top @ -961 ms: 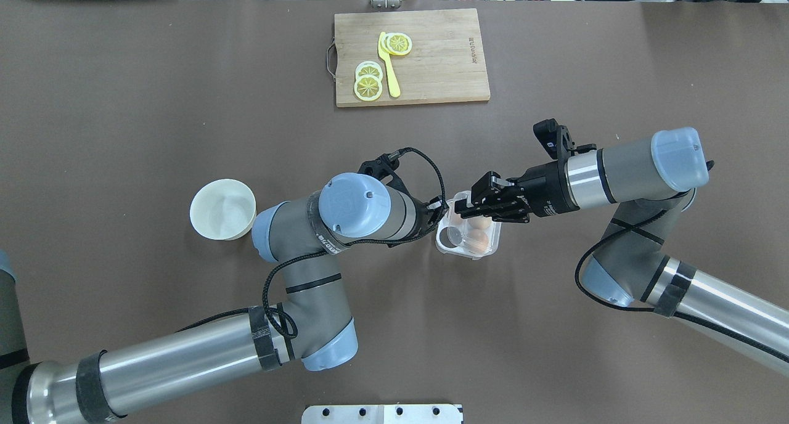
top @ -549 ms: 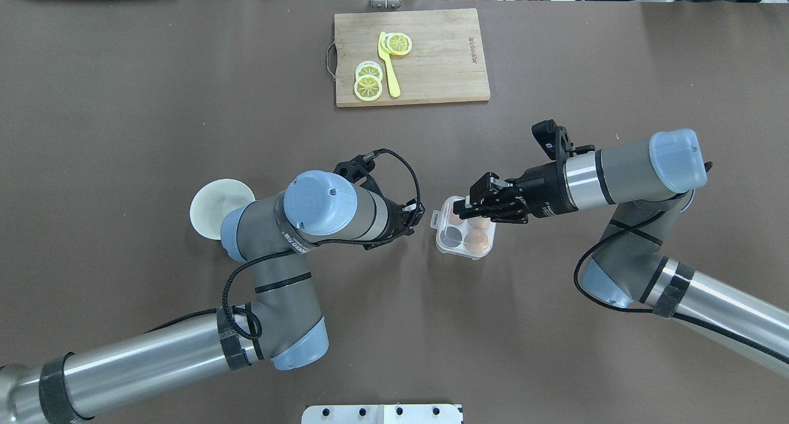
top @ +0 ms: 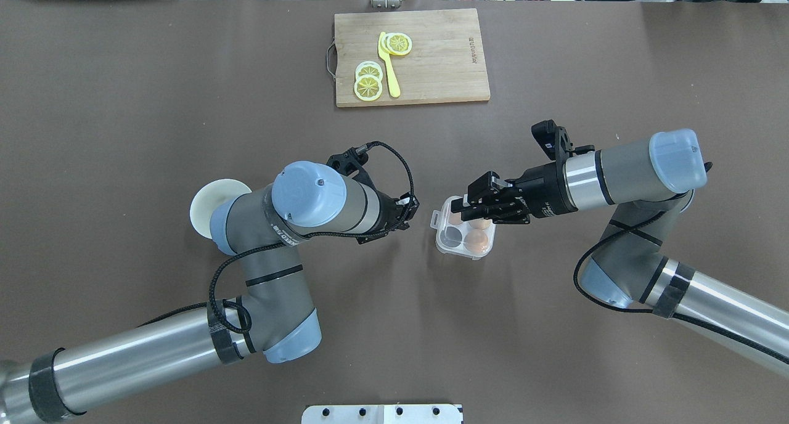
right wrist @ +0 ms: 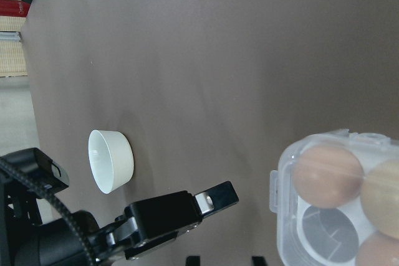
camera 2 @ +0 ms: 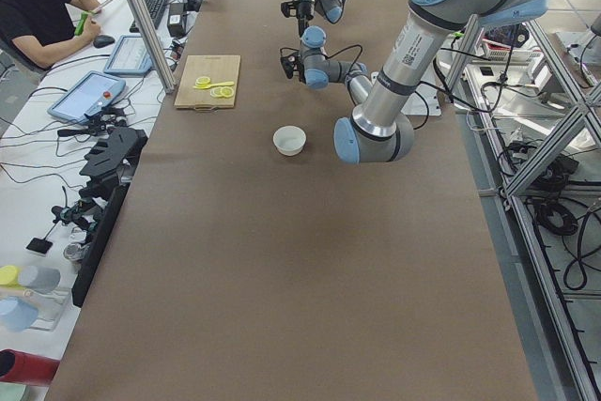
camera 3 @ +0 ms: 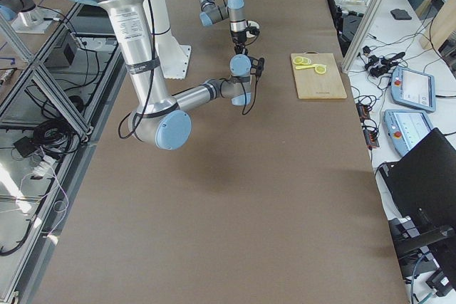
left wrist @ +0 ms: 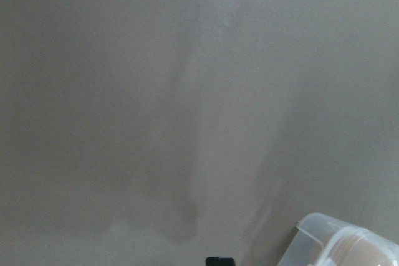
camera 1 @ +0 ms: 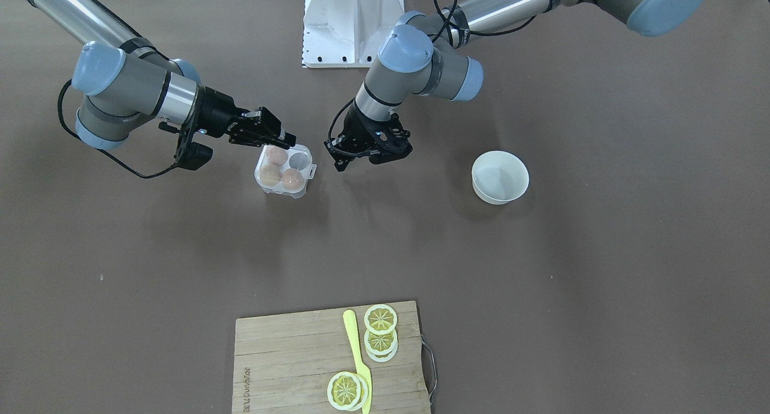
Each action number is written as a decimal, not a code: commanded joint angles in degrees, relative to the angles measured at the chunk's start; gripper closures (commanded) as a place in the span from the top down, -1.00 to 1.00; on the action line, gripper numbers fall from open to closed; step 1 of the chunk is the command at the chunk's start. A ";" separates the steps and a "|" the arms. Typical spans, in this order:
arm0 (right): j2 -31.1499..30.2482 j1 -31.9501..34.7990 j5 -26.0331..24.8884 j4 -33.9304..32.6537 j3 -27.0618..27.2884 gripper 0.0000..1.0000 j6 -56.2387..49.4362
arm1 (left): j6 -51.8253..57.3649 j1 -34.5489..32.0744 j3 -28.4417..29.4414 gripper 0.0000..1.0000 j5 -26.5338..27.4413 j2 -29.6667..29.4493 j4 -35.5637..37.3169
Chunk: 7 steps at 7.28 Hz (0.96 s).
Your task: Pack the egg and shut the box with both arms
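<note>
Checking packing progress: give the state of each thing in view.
box: lid down, one cell empty
eggs: three, each in a cell
bowl: upright, empty
left end effector: beside box, apart from it; opening unclear
right end effector: open, over box's edge

Non-task items: white bowl [camera 1: 500, 177] upright on the brown bench [top: 123, 103], left of centre in the overhead view. Wooden board [top: 412, 57] at the far edge, centre; metal handle [top: 330, 58] on its left end. On the board: yellow knife [top: 388, 73] lying crosswise, lemon slices [top: 368, 80] stacked left of it, more lemon slices at its far tip. White mount plate [camera 1: 351, 26] at the near edge. Person [camera 2: 42, 2] seated by a side desk with a keyboard [camera 2: 154, 7].
</note>
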 commanded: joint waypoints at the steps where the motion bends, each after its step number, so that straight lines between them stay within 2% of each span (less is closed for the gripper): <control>1: -0.07 1.49 0.72 0.00 0.55 1.00 0.35 | 4.73 -1.21 -2.67 0.97 -1.41 0.93 0.54; 3: -0.77 6.56 5.53 -0.52 1.42 1.00 0.53 | 4.91 -5.85 -6.44 0.97 -1.67 2.77 0.89; 4: -1.99 11.73 9.73 -2.96 1.95 1.00 0.01 | 5.00 -9.18 -9.07 0.97 -2.89 6.27 1.42; 5: -4.79 14.74 11.78 -5.16 1.87 1.00 -3.30 | 9.52 -14.52 -12.67 0.97 -3.08 8.91 6.90; 6: -8.82 17.72 12.67 -8.58 1.87 1.00 -12.21 | 19.49 -17.01 -17.75 0.96 -2.91 9.63 19.92; 7: -12.43 20.71 12.59 -15.31 1.78 1.00 -24.83 | 32.29 -21.56 -22.32 0.96 -3.08 9.90 31.45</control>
